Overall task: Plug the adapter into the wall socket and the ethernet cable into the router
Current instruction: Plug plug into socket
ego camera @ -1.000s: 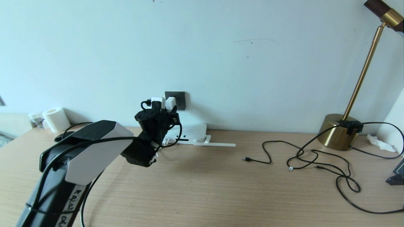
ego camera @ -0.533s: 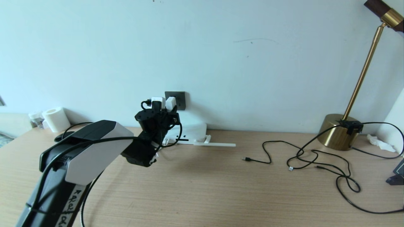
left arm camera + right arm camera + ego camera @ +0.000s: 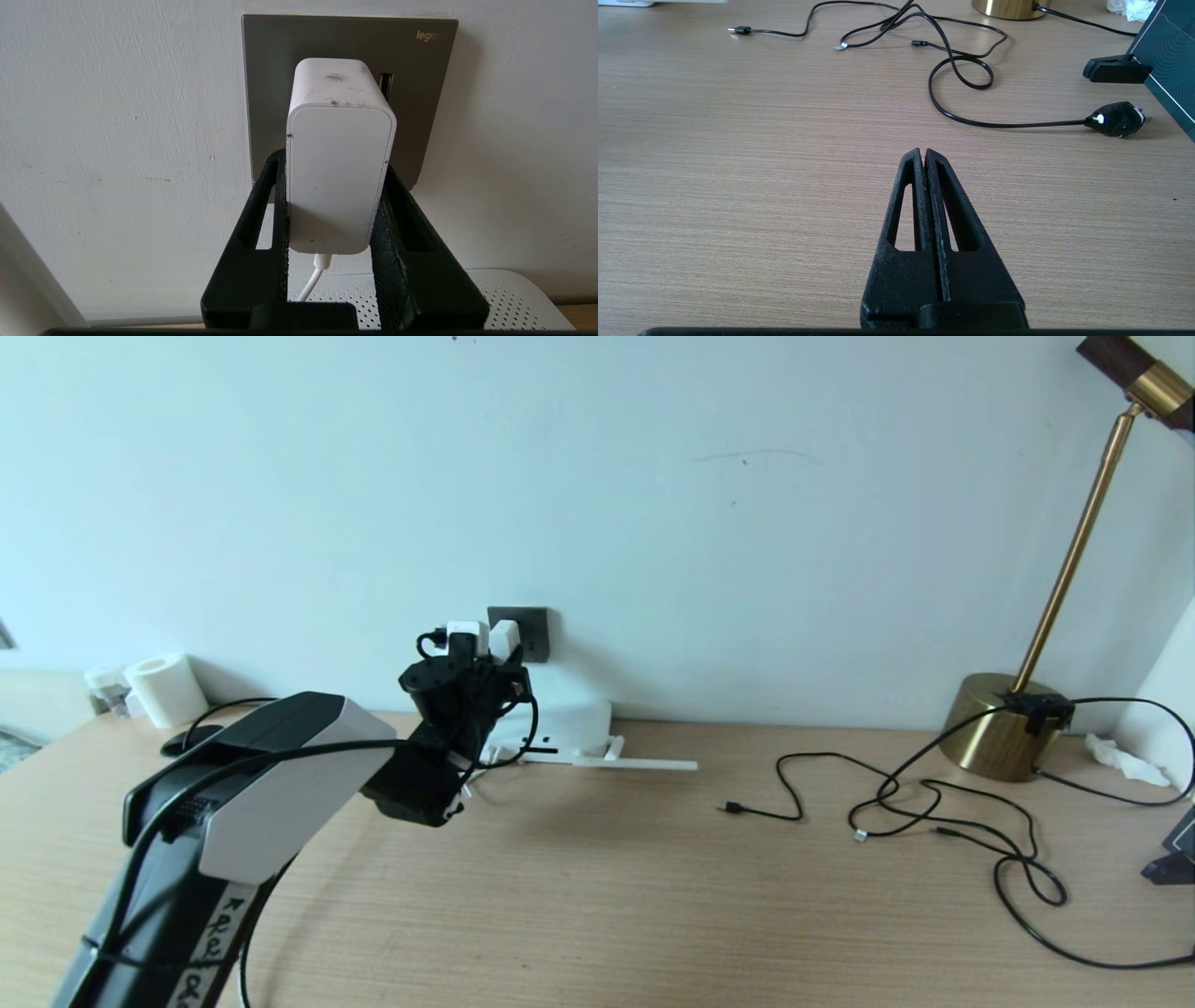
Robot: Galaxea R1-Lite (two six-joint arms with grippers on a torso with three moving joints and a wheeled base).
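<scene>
Against the wall, left pincer [image 3: 334, 186] pinches the adapter [image 3: 337, 158] at the wall socket [image 3: 261, 93]; router [image 3: 569, 723] below.

We see a brass lamp [image 3: 1008, 723] at the desk's [image 3: 607, 896] far right, a paper roll [image 3: 168, 689] far left by the wall, crumpled tissue [image 3: 1125, 761] beside the lamp, and a black clip [image 3: 1115, 72].

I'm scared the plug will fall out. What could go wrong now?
The left gripper grips the adapter against the wall socket. If the pins are not fully in, letting go could drop it onto the router below. Pulling back crookedly might tug it loose. Its thin white cord runs between the fingers and could snag. The right gripper rests shut over the table.
</scene>
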